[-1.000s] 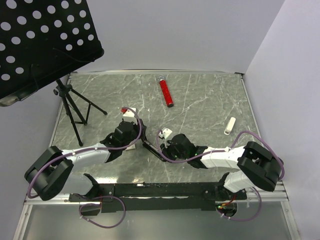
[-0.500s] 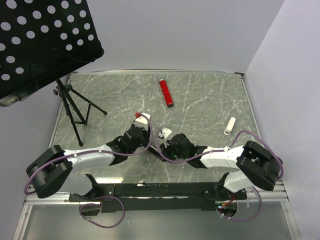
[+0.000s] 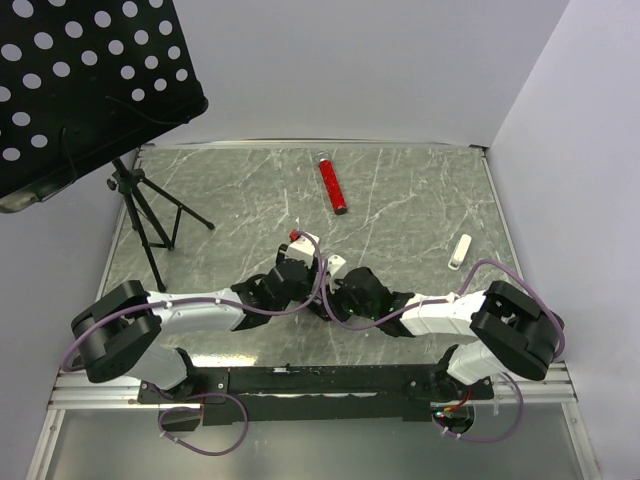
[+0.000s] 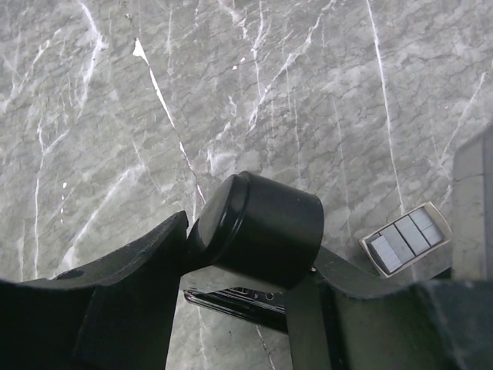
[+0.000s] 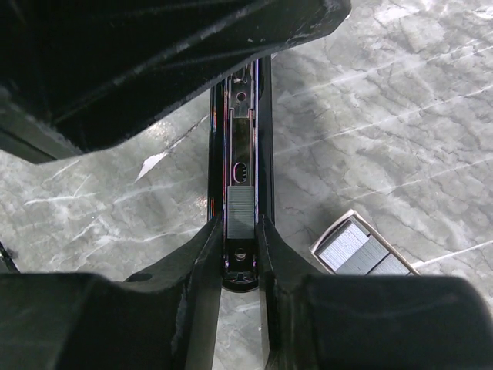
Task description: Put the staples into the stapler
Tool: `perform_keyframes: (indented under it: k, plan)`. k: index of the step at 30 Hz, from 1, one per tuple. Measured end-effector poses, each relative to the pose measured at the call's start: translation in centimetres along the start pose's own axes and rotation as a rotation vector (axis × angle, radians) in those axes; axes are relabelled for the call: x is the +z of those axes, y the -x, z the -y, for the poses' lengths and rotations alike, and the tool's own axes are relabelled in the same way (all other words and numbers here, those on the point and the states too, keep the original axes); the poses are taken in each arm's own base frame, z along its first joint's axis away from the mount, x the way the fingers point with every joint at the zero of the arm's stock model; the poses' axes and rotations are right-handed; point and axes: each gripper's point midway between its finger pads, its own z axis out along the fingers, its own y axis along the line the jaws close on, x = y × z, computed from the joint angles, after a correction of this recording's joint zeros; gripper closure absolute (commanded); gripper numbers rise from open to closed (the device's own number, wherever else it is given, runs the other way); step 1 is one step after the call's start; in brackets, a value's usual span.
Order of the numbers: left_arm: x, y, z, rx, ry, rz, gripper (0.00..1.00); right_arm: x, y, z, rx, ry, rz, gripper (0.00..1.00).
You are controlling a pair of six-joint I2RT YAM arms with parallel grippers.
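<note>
The stapler lies open on the marble table, its slim black channel running away from the right wrist camera. The staples, a short grey strip, sit in that channel near its close end. My right gripper is shut on the channel's sides there. In the left wrist view my left gripper is shut on the stapler's raised rounded black lid, and the channel shows underneath. In the top view both grippers meet at mid-table and hide the stapler.
A small beige box of staple strips lies just right of the stapler, also visible from the left wrist. A red tube lies far back. A white piece is at the right, and a tripod stands at the left.
My left gripper has travelled right from its spot left of the stapler and now sits over the stapler beside the right gripper. The right arm has stayed in place.
</note>
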Motion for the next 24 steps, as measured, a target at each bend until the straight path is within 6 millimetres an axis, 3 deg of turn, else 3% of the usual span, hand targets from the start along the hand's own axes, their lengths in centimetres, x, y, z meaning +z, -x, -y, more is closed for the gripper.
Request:
perform_keyframes:
  k: [8,14,24]
  plan:
    - [0.1,-0.8,0.5,-0.007,0.029,-0.030,0.33,0.0,0.2,0.9,0.024,-0.036,0.034,0.66]
    - [-0.4,-2.4,1.1,0.056,0.037,-0.072,0.30,0.0,0.3,1.1,0.015,-0.043,0.057,0.65]
    - [-0.3,-2.8,0.9,0.073,0.089,-0.091,0.25,-0.1,0.3,0.8,0.005,-0.029,0.065,0.60]
